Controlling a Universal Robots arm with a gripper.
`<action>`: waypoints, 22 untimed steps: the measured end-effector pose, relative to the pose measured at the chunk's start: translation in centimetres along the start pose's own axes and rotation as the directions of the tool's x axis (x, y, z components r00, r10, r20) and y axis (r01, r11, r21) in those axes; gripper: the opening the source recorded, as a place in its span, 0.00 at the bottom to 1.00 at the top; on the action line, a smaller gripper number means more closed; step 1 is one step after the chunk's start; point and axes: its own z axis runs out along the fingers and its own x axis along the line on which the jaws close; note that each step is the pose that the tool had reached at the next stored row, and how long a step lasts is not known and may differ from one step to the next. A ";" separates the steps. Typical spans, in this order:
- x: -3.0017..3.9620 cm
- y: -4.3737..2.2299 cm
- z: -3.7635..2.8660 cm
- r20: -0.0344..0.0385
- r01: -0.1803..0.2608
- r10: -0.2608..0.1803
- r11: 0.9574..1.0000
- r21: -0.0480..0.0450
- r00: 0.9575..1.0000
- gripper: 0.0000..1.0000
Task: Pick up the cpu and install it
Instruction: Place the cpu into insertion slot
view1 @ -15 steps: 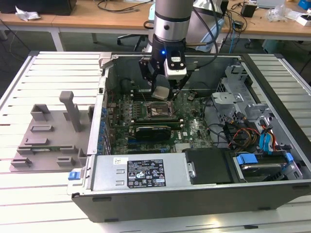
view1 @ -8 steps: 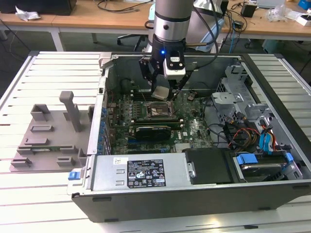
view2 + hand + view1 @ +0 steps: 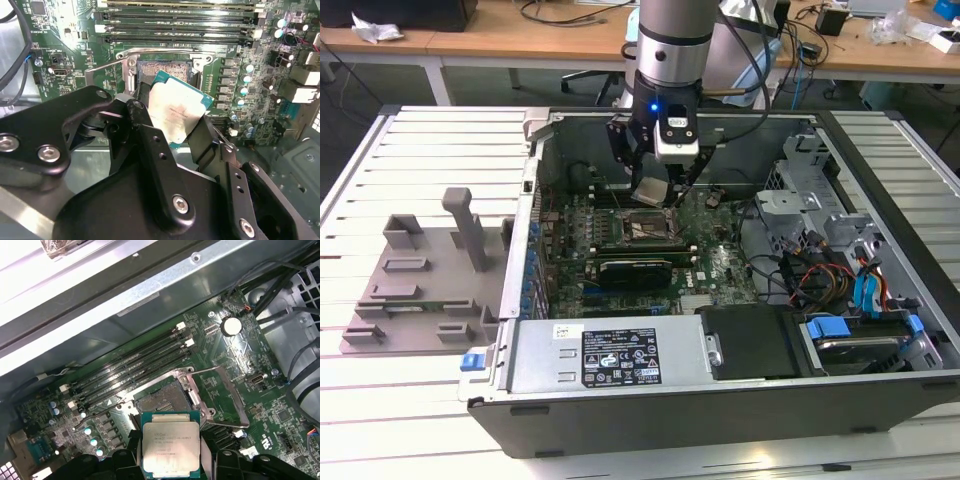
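Black fingers (image 3: pixel 155 150) are closed against two opposite edges of the cpu (image 3: pixel 177 112), holding it with its silvery top plate facing both wrist views and its green rim showing around the plate (image 3: pixel 171 447). The chip hangs just above the bare socket (image 3: pixel 162 400), not seated in it; the socket's metal retaining frame (image 3: pixel 220 390) stands raised to one side. Beside the socket run long dark memory slots (image 3: pixel 135 365) on the green motherboard (image 3: pixel 720 265). In the exterior view the arm (image 3: pixel 670 40) comes straight down into the computer case (image 3: pixel 620 360), wrist vertical, a blue light glowing on its housing, with the cpu (image 3: pixel 650 190) under it. The case lies on its side with the top panel off, cables and blue drive tabs (image 3: pixel 825 328) packed toward the exterior view's right. It rests on a white slatted surface (image 3: pixel 430 160), where a grey fixture tray (image 3: pixel 420 270) sits just beside the case on the exterior view's left. Wooden desks (image 3: pixel 520 45) line the back of the room.
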 end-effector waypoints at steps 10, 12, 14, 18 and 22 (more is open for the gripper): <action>0.00 0.00 0.00 -0.001 -0.036 0.036 0.999 -0.001 0.999 0.55; 0.00 0.00 0.00 -0.001 -0.047 0.047 0.999 -0.001 0.999 0.55; 0.00 0.00 0.00 -0.001 -0.057 0.057 0.998 -0.001 0.998 0.55; 0.00 0.00 0.00 -0.002 -0.076 0.076 0.997 -0.001 0.997 0.55; 0.00 0.00 0.01 -0.002 -0.099 0.099 0.995 -0.001 0.995 0.55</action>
